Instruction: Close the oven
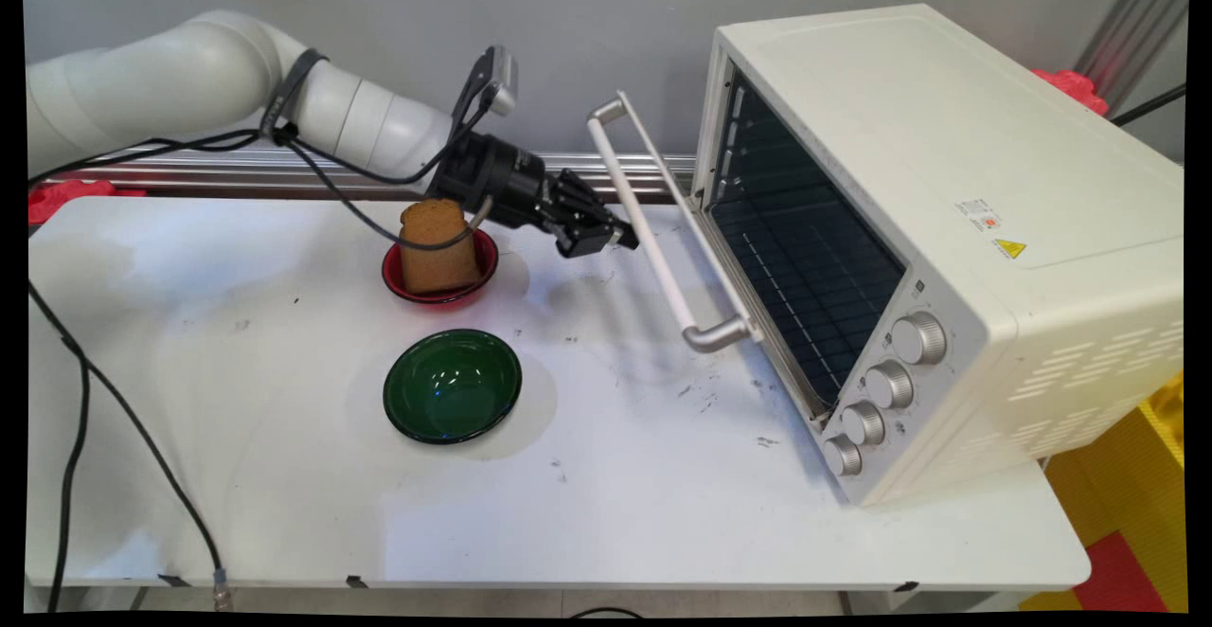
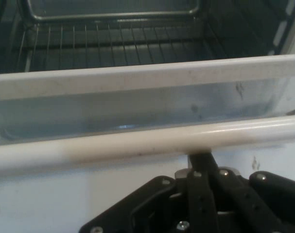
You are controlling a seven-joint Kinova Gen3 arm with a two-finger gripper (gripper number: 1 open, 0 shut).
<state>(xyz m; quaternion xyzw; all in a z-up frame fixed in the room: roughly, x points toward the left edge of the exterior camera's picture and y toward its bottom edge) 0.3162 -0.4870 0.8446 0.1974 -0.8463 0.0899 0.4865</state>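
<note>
Black against the white table (image 1: pixel 284 475), your gripper (image 1: pixel 620 240) reaches rightward in the main view and meets the oven door's handle (image 1: pixel 653 239) near its middle. From here its fingers look drawn close together at the bar, though you cannot tell whether they clamp it or only touch it. The door (image 1: pixel 701 239) hangs partly open from the one cream oven (image 1: pixel 947 229), which carries four knobs (image 1: pixel 890 385) down its front. Behind the gripper you have one red bowl (image 1: pixel 440 272) with one block of brown bread (image 1: pixel 434 246) standing in it, and nearer the camera one empty green bowl (image 1: pixel 453 385).

In the hand view, the handle (image 2: pixel 147 141) crosses just above the black linkage, with the fingers pressed together right under the bar. Beyond it you see the door's edge (image 2: pixel 147 77) and one wire rack (image 2: pixel 113 43) inside.
</note>
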